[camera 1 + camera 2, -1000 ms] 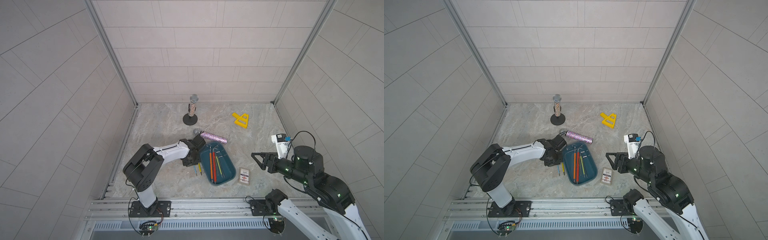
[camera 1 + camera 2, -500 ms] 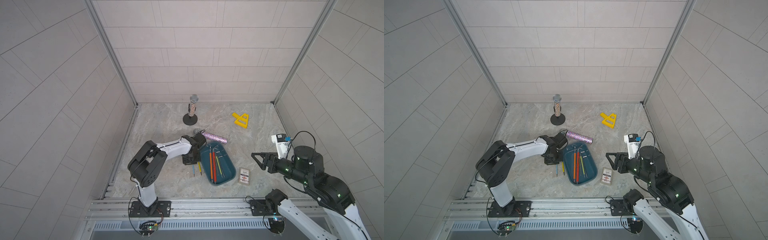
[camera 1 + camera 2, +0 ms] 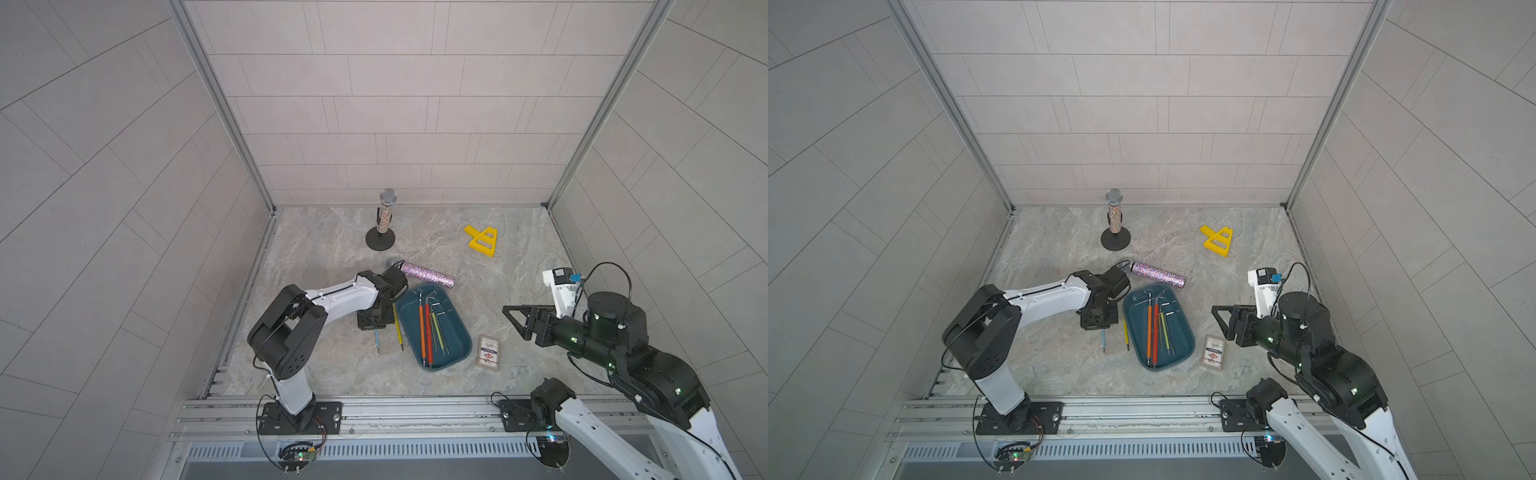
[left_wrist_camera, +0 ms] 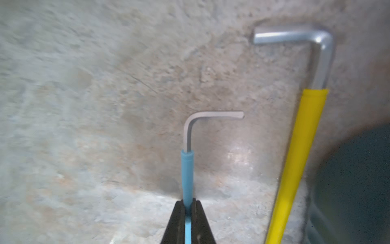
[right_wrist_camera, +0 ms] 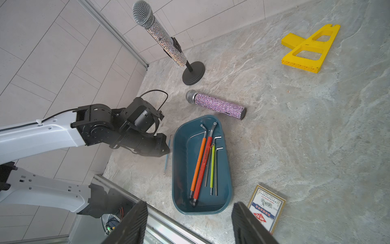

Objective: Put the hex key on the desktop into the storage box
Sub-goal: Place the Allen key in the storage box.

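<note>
Left end effector (image 4: 187, 203) pinches the blue hex key (image 4: 187, 169).

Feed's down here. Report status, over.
Left gripper shut on blue hex key. Right gripper open, empty. Yellow hex key lies between blue one and tray.

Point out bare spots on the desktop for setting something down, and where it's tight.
Bare desktop: the patch between yellow frame, lying microphone and card box; the back corner beside the standing microphone; and the strip between storage box and front rail. Crowded: beside the box, where left tool pinches the blue hex key next to the yellow hex key.
</note>
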Available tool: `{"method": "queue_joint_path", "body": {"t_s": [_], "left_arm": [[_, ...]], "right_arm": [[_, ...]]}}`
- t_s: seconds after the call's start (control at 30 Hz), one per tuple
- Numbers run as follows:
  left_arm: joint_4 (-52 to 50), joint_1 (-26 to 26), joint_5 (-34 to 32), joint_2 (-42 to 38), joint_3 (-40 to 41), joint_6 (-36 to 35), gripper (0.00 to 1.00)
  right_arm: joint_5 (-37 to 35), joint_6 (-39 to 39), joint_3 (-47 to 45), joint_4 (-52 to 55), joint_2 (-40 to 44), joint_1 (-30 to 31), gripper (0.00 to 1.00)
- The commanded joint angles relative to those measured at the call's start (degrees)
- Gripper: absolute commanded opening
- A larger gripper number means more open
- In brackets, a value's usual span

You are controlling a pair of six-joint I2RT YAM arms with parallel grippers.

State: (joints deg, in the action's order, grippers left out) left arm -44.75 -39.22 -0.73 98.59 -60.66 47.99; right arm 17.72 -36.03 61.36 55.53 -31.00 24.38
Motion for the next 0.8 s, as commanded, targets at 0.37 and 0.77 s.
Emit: {"method": "queue_joint_path", "body": {"t_s": [0.37, 0.77], "left_arm": [[-10.8, -2.0, -1.7, -10.5, -11.5, 1.8, 0.0], [-5.9, -13.4, 1.2, -2.5, -20.2, 7.7, 0.0]], "right_arm": [[-0.1, 0.2, -0.5, -0.7, 0.4, 0.3, 0.68], [-0.1, 0.2, -0.3, -0.5, 0.5, 0.3, 0.68]]}}
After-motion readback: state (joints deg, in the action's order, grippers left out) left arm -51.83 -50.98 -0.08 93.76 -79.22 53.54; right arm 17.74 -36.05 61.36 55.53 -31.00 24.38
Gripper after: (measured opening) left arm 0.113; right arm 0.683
